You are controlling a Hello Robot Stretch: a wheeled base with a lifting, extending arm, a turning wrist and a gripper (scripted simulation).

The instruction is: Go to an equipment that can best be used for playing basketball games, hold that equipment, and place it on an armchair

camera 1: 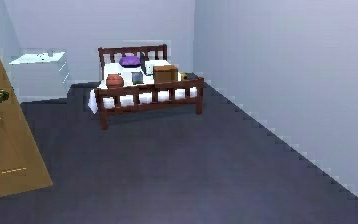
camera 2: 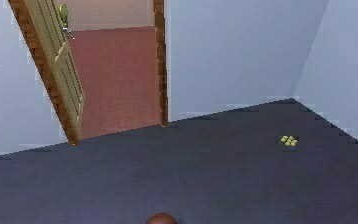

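How the pincer stands cannot be told from these pictures. A rounded brown shape (camera 2: 162, 218) is cut by the arm side view's bottom edge, and what it is cannot be told.

The ball (camera 1: 114, 81), round and orange-brown, is seen well ahead on a wooden bed (camera 1: 132, 49) at the far end of the room. It lies toward the forward view's left side of the mattress, near a purple pillow (camera 1: 132, 62) and a small dark thing (camera 1: 138, 77).

The ball is judged to be light, firm and springy, and not fragile. Being round, it is likely to roll off if nudged, and the soft bedding gives little to press against. It is best taken across its widest part, with the fingers on opposite sides at mid-height.

A brown box (camera 1: 166, 73) is set on the bed toward the right of its foot end; whether anything is in it cannot be told. A white cabinet (camera 1: 47, 72) with drawer fronts stands against the wall beside the bed, its contents hidden. A small yellow-green thing (camera 2: 289, 141) lies on the dark floor, and an open door (camera 2: 59, 60) leads to a red-floored room.
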